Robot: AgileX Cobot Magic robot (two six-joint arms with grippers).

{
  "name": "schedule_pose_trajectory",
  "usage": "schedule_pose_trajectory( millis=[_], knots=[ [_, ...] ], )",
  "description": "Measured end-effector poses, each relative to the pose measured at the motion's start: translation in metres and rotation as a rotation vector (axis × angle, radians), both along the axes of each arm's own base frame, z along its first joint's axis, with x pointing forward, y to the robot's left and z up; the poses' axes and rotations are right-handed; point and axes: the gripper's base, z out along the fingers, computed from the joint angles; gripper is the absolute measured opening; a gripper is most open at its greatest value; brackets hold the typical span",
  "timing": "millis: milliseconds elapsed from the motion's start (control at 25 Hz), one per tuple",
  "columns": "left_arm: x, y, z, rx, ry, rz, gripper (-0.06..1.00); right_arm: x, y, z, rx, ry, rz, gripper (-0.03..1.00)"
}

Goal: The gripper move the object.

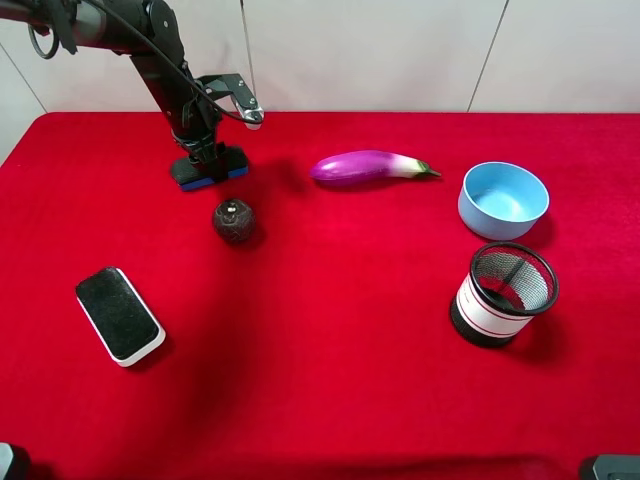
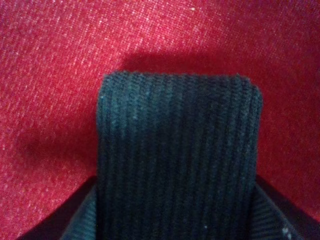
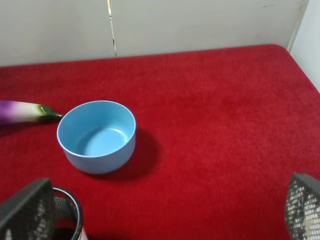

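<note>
On the table's far left: eraser [image 1: 232,168] lies flat on the red table [image 1: 330,380], felt up.
Handling: light, with a stiff base and soft, grippy felt; best pinched across its narrow width.
Axis: roughly left-right in the high view, right end angled slightly away.
Left hand [image 1: 208,160]: down over it, fingers against both long sides, looks clamped.
Right hand [image 3: 165,200]: wide open, empty, well apart.
Neighbour: dark ball [image 1: 233,220], near.

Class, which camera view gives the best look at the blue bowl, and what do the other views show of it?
The right wrist view: the blue bowl is near and large, with its empty inside visible. The exterior high view shows the blue bowl smaller but whole. The left wrist view shows none of it.
</note>
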Motion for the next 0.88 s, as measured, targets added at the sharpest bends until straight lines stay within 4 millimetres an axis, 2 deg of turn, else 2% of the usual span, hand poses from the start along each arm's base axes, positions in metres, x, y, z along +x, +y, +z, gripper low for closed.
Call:
schedule_pose_trajectory(
  millis=[240, 520, 560, 640, 880],
  knots=[
    [0.000, 0.000, 0.013, -0.007, -0.020, -0.001, 0.55, 0.000, 0.000, 0.000, 0.000, 0.000, 0.000, 0.69],
    [0.001, -0.002, 0.046, -0.032, -0.013, 0.038, 0.55, 0.000, 0.000, 0.000, 0.000, 0.000, 0.000, 0.69],
    [0.000, -0.003, 0.057, -0.043, -0.018, 0.055, 0.55, 0.000, 0.000, 0.000, 0.000, 0.000, 0.000, 0.69],
    [-0.001, -0.003, 0.063, -0.046, -0.023, 0.063, 0.55, 0.000, 0.000, 0.000, 0.000, 0.000, 0.000, 0.69],
    [-0.014, -0.018, 0.098, -0.052, -0.050, 0.103, 0.55, 0.000, 0.000, 0.000, 0.000, 0.000, 0.000, 0.69]
  ],
)
